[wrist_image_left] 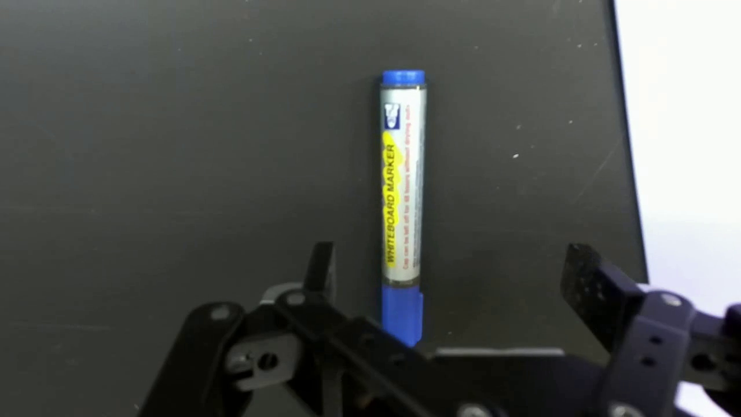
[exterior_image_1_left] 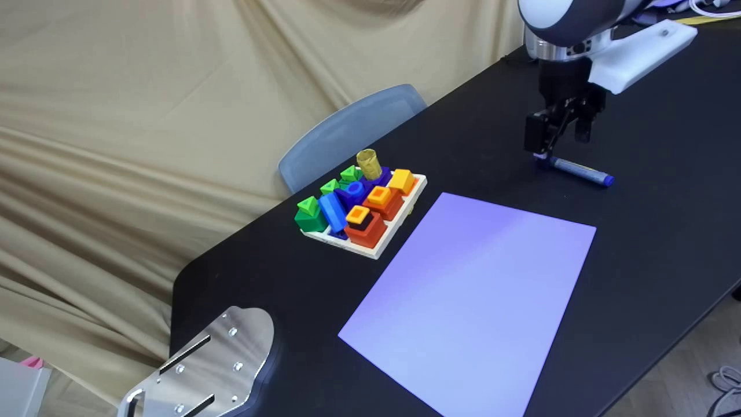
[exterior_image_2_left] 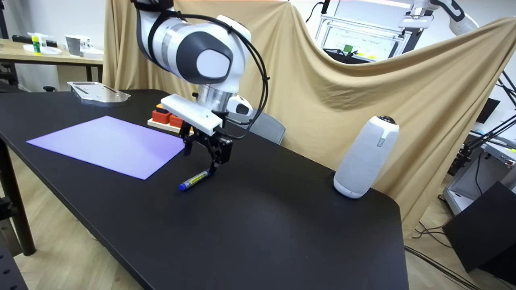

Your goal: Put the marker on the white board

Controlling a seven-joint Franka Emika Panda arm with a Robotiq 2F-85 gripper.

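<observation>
Slim silvery marker (wrist_image_left: 403, 185), blue at both ends, yellow-splashed, beneath the tool (wrist_image_left: 450, 269), jaws wide apart.

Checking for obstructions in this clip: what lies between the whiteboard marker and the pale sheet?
The wrist view shows bare black tabletop between the whiteboard marker and the pale sheet; one of the fingers hides part of that stretch.
</observation>
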